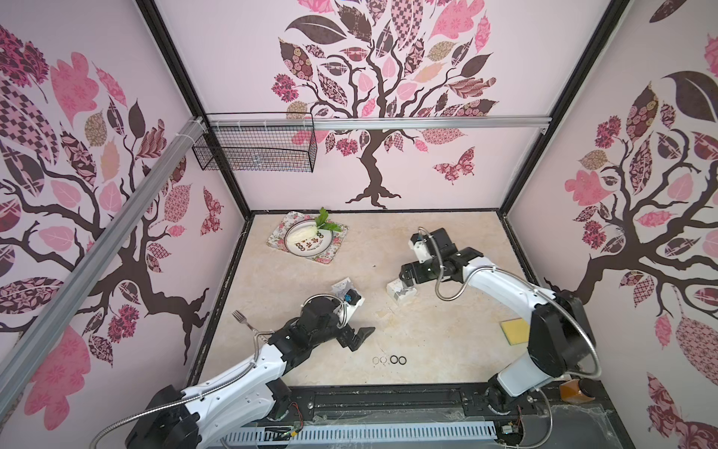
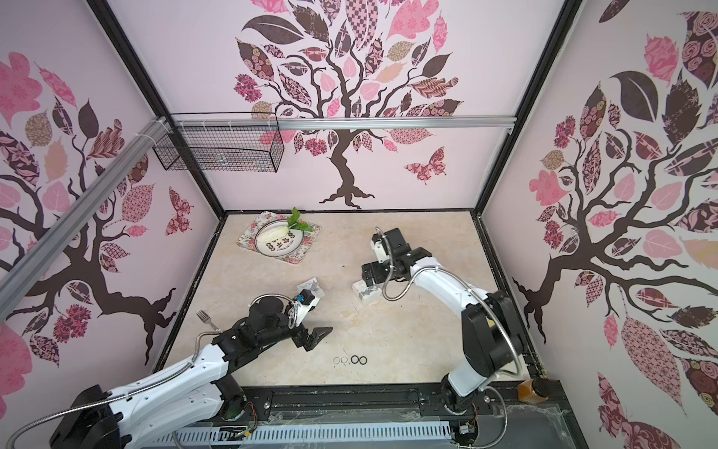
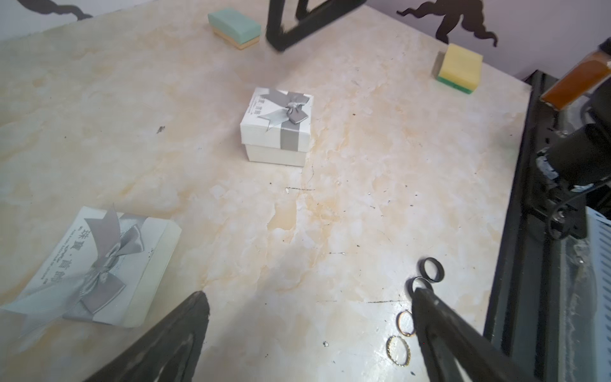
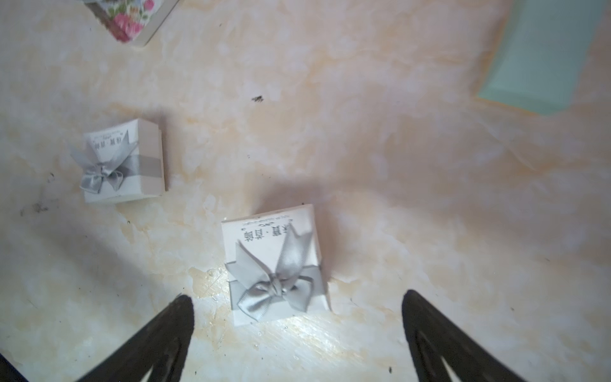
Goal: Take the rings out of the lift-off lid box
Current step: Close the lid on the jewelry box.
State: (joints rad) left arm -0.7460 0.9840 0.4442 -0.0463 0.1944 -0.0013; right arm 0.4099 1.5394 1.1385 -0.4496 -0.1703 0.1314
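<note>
Right wrist view: the right gripper (image 4: pixel 297 297) has its jaws spread wide just short of the small white lift-off lid box with a grey satin bow (image 4: pixel 276 264), so I'd pinch the lid's flat sides above the seam and lift straight up. The left gripper (image 3: pixel 309 296) is spread and empty beside four rings (image 1: pixel 389 360), two thick black, two thin gold-coloured wire, at 6 o'clock on the marbled beige desk (image 1: pixel 447 330). This box and its twin box (image 1: pixel 342 285) at its 9 o'clock both wear lids, so anything inside is hidden.
</note>
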